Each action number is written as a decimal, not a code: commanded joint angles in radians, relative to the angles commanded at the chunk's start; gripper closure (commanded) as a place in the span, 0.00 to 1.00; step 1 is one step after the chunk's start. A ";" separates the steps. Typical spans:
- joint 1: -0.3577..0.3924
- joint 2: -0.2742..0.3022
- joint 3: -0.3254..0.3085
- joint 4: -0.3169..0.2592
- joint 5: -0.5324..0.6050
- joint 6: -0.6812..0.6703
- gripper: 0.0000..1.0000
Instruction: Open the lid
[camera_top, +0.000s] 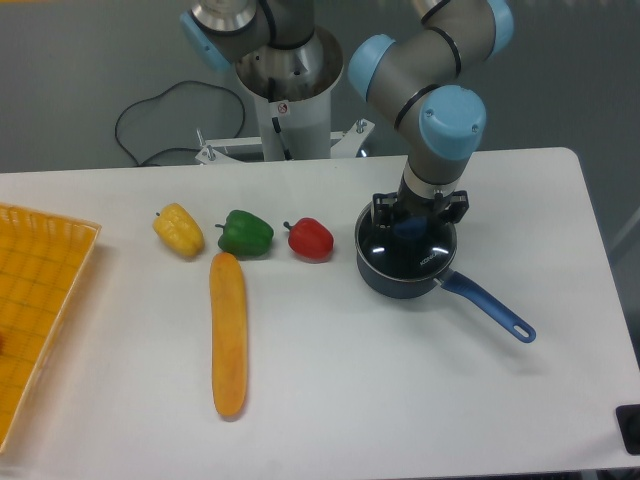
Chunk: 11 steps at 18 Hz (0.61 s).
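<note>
The lid (405, 250), a glass disc with a dark blue knob (407, 228), lies flat on the dark blue saucepan (400, 282) at the table's right centre. My gripper (410, 226) hangs straight down over the pan, its black fingers on either side of the knob. The gripper body hides the fingertips, so whether they press on the knob does not show. The saucepan's long blue handle (490, 308) points toward the front right.
A red pepper (310, 239), a green pepper (245, 232) and a yellow pepper (178, 229) stand in a row left of the pan. A long orange vegetable (228, 335) lies in front of them. A yellow basket (35, 310) sits at the left edge.
</note>
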<state>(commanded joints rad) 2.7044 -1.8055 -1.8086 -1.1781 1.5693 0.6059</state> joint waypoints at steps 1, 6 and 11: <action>0.000 0.000 0.000 0.000 0.000 0.000 0.31; 0.000 0.002 0.000 -0.002 0.000 0.000 0.36; 0.000 0.002 0.000 -0.003 0.000 0.000 0.37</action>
<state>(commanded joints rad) 2.7044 -1.8040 -1.8086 -1.1812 1.5693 0.6059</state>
